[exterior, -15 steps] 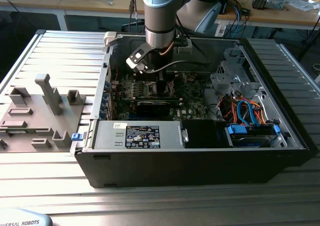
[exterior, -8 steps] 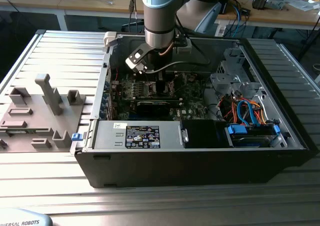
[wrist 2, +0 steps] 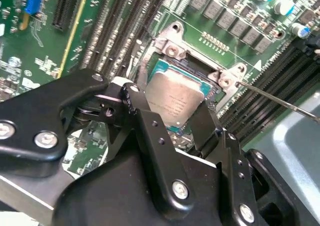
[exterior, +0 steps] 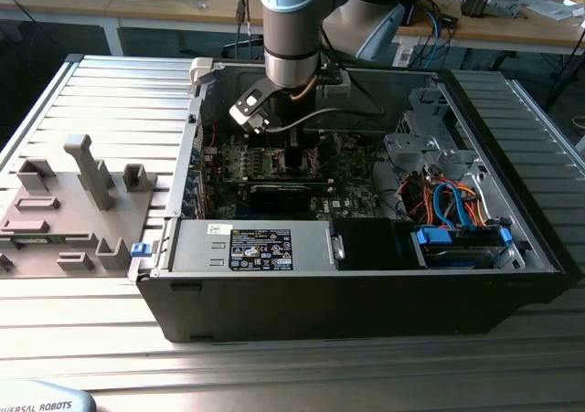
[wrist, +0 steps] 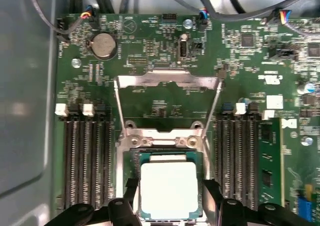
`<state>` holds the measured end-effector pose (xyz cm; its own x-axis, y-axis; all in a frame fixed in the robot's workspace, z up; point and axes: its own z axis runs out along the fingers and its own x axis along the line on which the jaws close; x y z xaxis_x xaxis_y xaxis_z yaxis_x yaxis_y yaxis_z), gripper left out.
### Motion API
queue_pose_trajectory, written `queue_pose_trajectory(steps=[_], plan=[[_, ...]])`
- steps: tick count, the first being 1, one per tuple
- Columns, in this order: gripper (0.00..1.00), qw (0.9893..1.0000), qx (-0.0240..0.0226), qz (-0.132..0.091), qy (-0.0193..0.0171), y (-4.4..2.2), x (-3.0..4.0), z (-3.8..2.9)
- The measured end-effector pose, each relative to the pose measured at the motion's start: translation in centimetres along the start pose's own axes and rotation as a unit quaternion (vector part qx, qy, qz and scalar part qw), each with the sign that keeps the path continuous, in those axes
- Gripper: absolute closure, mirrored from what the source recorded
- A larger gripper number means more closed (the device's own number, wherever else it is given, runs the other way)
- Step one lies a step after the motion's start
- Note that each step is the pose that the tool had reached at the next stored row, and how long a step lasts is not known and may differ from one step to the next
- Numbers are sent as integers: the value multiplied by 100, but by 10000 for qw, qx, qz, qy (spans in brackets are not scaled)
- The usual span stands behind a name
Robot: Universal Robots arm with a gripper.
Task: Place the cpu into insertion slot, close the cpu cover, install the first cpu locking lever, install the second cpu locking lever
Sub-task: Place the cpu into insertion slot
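Inside the open computer case (exterior: 366,307), at the green board (wrist: 160,40) socket (wrist: 165,137) | gripper (wrist 2: 172,117) fingers clamped on two opposite edges of the cpu (wrist: 169,188); whether it is seated, cannot tell | cpu cover (wrist: 167,79) flipped open beyond the socket | faint print on the chip top, unreadable

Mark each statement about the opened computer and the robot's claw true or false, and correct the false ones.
1. The cpu cover is folded open, off the socket. True.
2. The cpu lies outside the computer case. False: it sits between the fingers of the claw, at the socket.
3. A round coin cell sits on the green board. True.
4. All the memory slots are filled. False: several stand empty.
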<state>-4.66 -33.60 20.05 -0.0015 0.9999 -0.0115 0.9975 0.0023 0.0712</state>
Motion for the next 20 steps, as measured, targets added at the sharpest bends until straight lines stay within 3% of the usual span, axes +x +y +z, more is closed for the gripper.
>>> queue_pose_trajectory(steps=[1, 3, 4, 5, 6, 7, 11, 20], plan=[[39, 10000, 0, 4, 57, 0, 0, 0], [39, 9998, -1, 15, 208, 0, 1, 0], [39, 9994, -1, 25, 335, 0, 0, -5], [39, 9995, -1, 25, 323, 2, -13, -19], [39, 9997, -1, 19, 242, 2, -14, -19], [39, 9997, -1, 18, 227, 2, -14, -19], [39, 9998, 0, 16, 206, 1, -14, -20], [39, 9998, -1, 16, 200, 2, -30, -19]])
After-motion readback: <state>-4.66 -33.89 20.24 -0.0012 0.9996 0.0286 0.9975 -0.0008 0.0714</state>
